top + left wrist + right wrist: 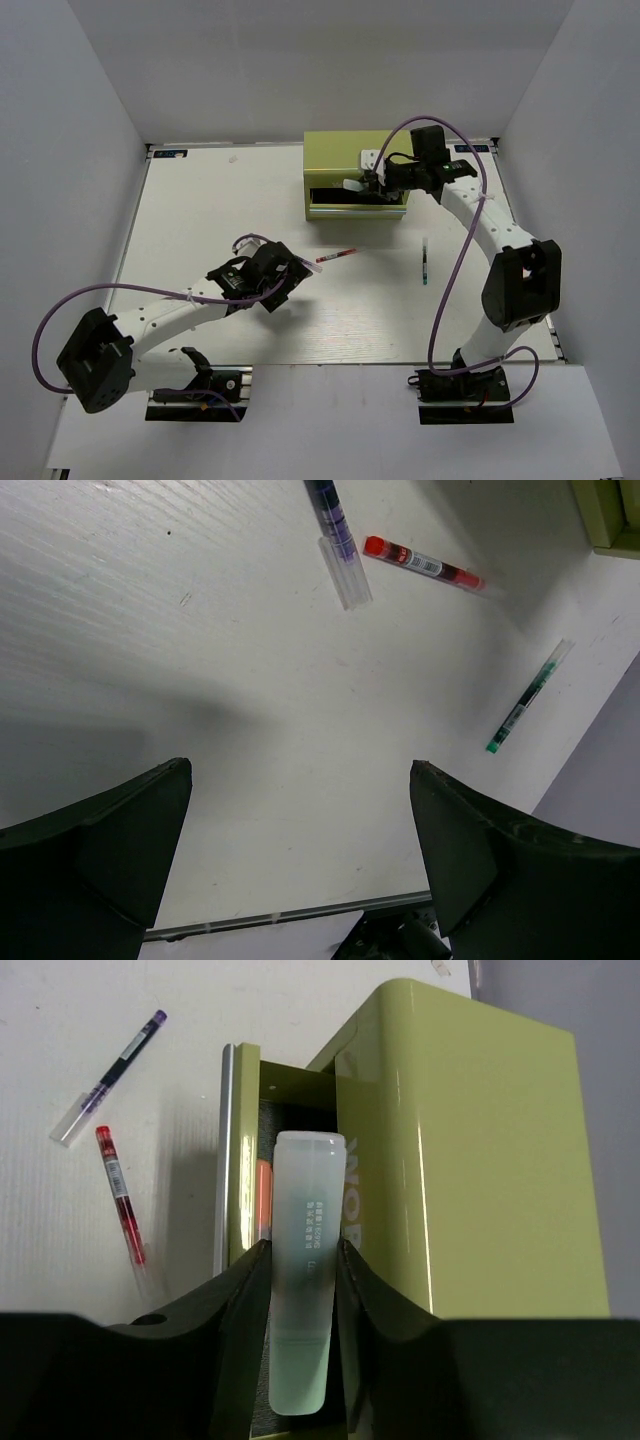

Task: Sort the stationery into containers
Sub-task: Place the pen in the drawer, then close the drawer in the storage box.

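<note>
White walled-in bench [200, 200]: your right fingers [235, 1340] clenched on the pale green marker [302, 1290], held over the open drawer [240, 1180] of the green cabinet [480, 1160], likely for dropping in; left fingers [100, 850] spread wide, empty, above the unsorted red pen [422, 563], purple pen [337, 535] and green pen [527, 698].

Pale marker [305, 1220] over drawer [240, 1160] (red pen [120, 1195] outside)

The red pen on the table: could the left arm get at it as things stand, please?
Probably yes. The left tool stands open over bare table, and the red pen lies just ahead with nothing between; only the purple pen lies close beside it.
</note>
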Motion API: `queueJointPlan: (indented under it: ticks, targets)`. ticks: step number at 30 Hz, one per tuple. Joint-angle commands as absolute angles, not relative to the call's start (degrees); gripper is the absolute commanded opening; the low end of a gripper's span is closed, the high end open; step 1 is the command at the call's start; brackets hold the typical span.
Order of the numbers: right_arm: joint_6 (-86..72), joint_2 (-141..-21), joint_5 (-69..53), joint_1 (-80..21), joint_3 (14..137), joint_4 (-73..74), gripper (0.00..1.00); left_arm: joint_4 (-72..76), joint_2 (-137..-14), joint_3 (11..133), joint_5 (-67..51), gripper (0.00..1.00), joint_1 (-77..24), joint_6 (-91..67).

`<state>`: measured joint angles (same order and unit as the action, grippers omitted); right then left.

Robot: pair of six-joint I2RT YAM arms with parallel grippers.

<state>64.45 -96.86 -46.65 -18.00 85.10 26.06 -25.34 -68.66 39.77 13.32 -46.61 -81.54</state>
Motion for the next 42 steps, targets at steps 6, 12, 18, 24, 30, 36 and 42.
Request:
queueJointPlan:
  ticks: [6,12,18,24,30,36,42]
  targets:
    - [63.63,-98.79,-43.15,-18.11,87.54,22.67,0.52,-25.58,-68.28,39.9,13.8,1.0,-46.32,-82.44]
    - [59.86,-97.04,-44.38,-17.76,87.36,23.03,0.46,-25.05,-71.09,42.1,14.85,1.0,-46.32,-81.3]
    - [61.94,-94.31,-51.23,-17.84,88.42,33.99,0.0,-23.38,-75.31,45.69,15.38,0.87,-45.27,-79.37]
    - [72.93,-95.18,-49.93,-19.07,87.98,49.64,0.0,-21.27,-83.4,51.31,11.08,0.61,-42.46,-74.45]
    - [67.51,-97.56,-41.32,-20.56,85.78,46.0,0.0,-22.59,-87.8,54.93,8.7,0.71,-40.78,-72.51]
    - [61.71,-100.37,-34.21,-21.71,86.22,38.6,0.0,-22.41,-86.32,53.18,6.86,0.8,-40.25,-72.51]
    - [55.99,-103.27,-25.95,-22.41,86.57,30.87,0.0,-19.42,-85.25,52.65,5.63,0.82,-39.73,-72.51]
